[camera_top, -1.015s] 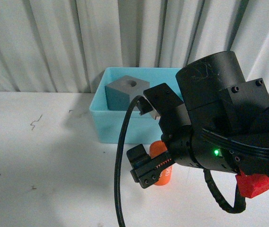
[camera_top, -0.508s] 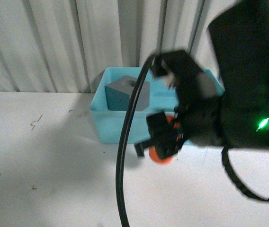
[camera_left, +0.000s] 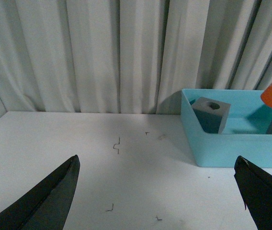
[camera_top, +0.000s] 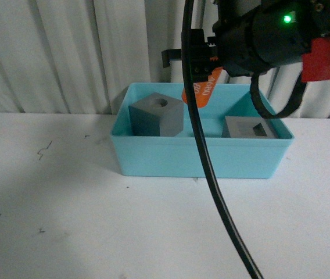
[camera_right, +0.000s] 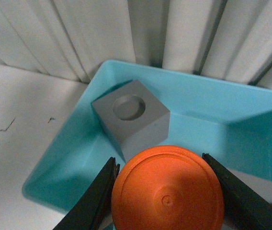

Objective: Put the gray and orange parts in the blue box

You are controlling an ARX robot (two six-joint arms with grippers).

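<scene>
Right tool [camera_top: 203, 72] pinches the orange cylinder [camera_top: 200, 90] above the blue box [camera_top: 203, 157]; gray cubes sit inside at ten o'clock [camera_top: 156, 115] and three o'clock [camera_top: 249, 128]. Left tool [camera_left: 160, 191] spread over the counter [camera_top: 66, 221].

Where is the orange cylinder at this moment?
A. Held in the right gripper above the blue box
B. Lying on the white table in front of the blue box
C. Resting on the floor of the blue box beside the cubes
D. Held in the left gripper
A. The orange cylinder sits clamped between the right gripper fingers, raised over the blue box, where both gray cubes already lie.
</scene>
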